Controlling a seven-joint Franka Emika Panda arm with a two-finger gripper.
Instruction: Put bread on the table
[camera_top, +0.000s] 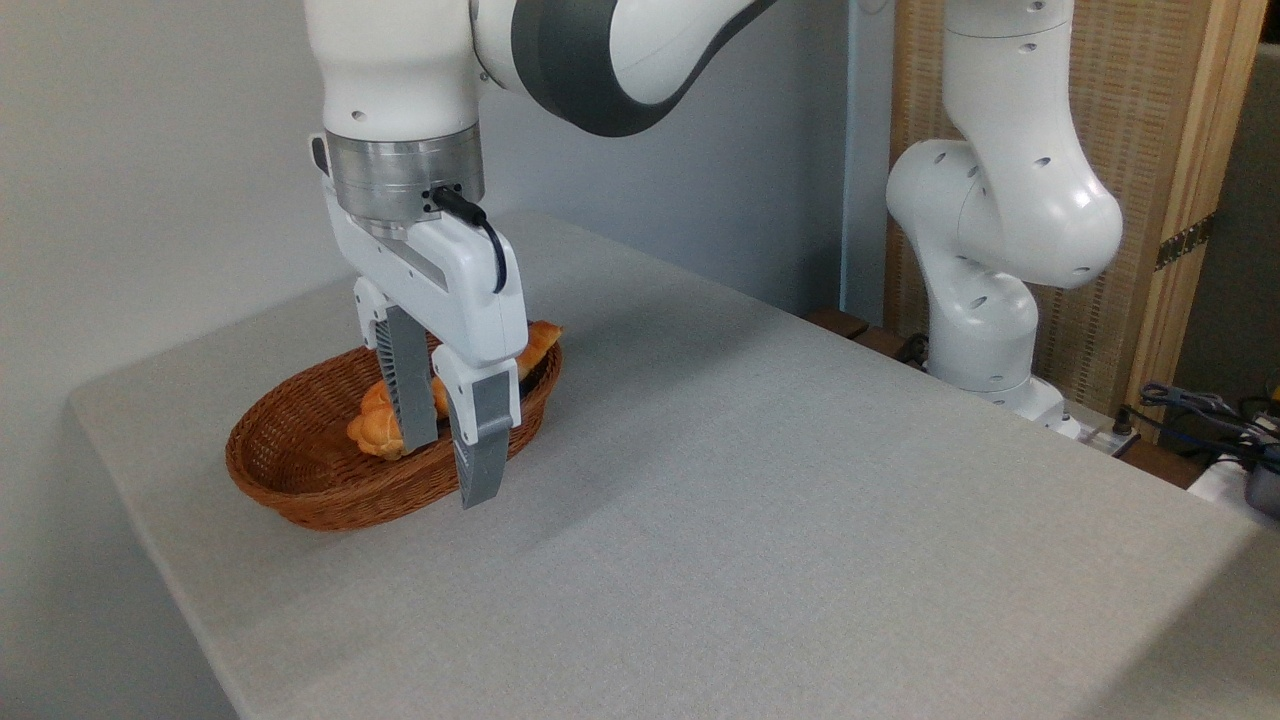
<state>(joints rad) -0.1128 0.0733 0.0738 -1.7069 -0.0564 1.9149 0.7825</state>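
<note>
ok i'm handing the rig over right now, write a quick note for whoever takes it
End effector: open, fingers pointing down over the basket, holding nothing. From this view I can't tell whether it touches the bread.
Bread: in the wicker basket, one end sticking over the far rim, its middle hidden behind the fingers.
Table: the basket sits near its left end.
Done: the approach to the basket.
Left: grip the bread, lift it clear of the basket, set it on the table, release.
</note>
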